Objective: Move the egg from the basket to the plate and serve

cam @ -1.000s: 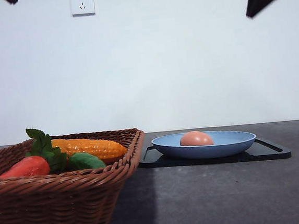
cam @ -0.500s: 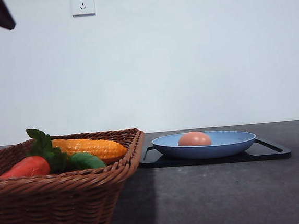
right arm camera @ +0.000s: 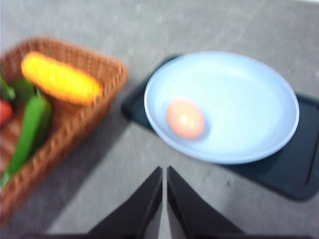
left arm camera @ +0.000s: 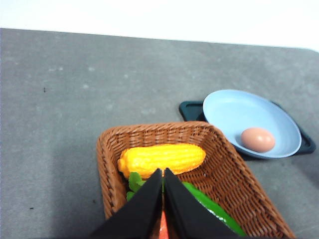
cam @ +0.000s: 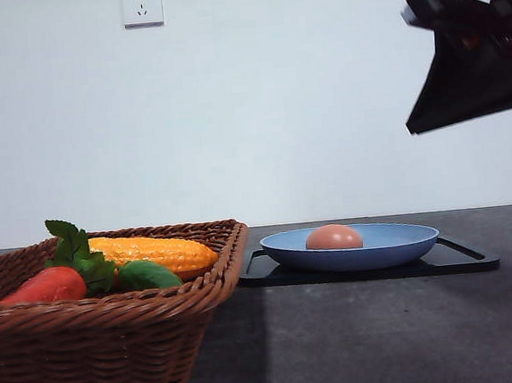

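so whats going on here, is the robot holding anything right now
No, nothing is held. The egg already lies in the blue plate, which sits on a black tray beside the basket. The basket holds a corn cob, a green pepper and a red vegetable. The left tool is shut and empty above the basket; the right tool is shut and empty above the table just short of the plate. Serving the plate looks done.
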`<state>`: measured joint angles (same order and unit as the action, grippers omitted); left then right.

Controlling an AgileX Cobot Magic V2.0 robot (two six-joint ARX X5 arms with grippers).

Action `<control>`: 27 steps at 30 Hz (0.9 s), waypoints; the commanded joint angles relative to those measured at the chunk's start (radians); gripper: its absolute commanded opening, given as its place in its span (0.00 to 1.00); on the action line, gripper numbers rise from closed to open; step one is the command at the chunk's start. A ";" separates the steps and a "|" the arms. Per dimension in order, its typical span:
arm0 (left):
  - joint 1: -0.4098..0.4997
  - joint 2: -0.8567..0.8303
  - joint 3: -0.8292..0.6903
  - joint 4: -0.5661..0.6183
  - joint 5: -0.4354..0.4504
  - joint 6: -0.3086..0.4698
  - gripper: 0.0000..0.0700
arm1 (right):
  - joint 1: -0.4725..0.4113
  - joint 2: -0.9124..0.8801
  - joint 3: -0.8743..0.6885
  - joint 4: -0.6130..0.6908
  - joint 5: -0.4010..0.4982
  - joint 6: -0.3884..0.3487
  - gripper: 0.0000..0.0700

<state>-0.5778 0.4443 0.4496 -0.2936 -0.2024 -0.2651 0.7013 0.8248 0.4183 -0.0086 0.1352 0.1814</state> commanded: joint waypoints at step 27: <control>0.185 -0.253 -0.046 -0.025 -0.014 0.256 0.00 | 0.009 0.003 0.009 0.032 0.005 0.020 0.00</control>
<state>-0.4066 0.1937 0.4194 -0.3141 -0.2127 -0.0634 0.7013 0.8242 0.4183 0.0120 0.1356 0.1886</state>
